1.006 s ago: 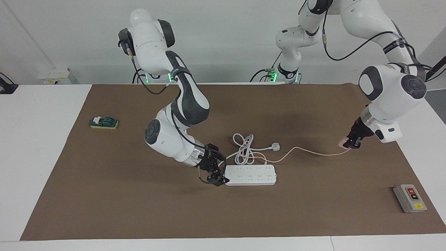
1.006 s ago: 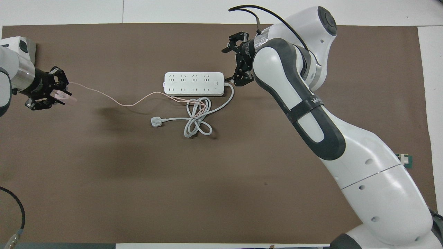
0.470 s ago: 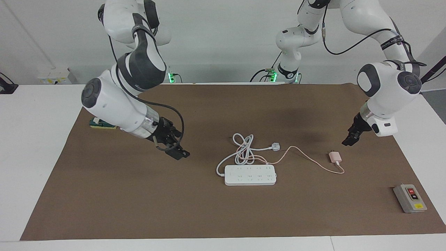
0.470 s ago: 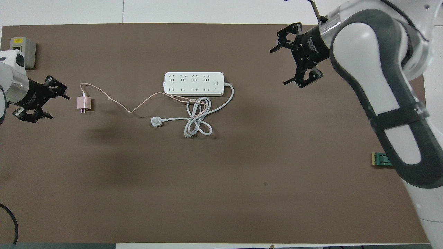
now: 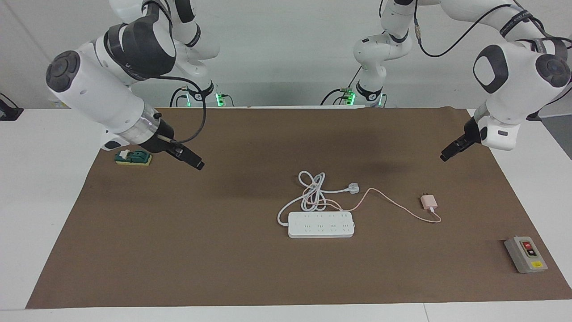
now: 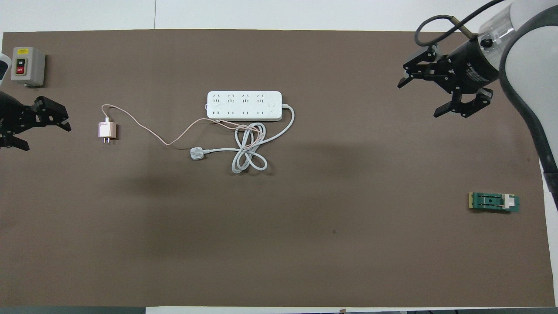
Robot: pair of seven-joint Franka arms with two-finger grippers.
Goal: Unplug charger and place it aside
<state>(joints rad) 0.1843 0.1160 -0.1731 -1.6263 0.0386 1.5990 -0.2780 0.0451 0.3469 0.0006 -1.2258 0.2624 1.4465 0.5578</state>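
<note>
Overhead view: both arms are hanging above the brown mat with nothing in either hand, and the job is looking finished to me.
Charger: the small pale pink cube-shaped charger point(image 6: 107, 130) is lying on the brown paper mat point(image 6: 279, 244), toward the left arm's end of the table, well apart from the long white multi-socket power strip point(image 6: 244, 105). Its metal prongs are pointing toward the robots, out of any socket.
Cable: the thin pink cable point(image 6: 144, 129) is trailing slack from the charger back to the tangle beside the strip, so nothing is tugging the charger out of place.
Left gripper: the left gripper point(image 6: 26, 126) is hovering over the mat's edge just past the charger, jaws spread wide and holding nothing, which fits a hand done with a release.
Right gripper: the right gripper point(image 6: 440, 89) is hanging over the mat toward the right arm's end, fingers wide apart and empty, well clear of the strip.
White plug: the white three-pin plug point(image 6: 197, 153) and its thick coiled white cord point(image 6: 248, 150) are lying nearer the robots than the strip, untouched.
Bystanders: a grey switch box with red and black buttons point(image 6: 27, 66) and a small green block on a yellow base point(image 6: 494, 202) are sitting at opposite ends, out of the way.
</note>
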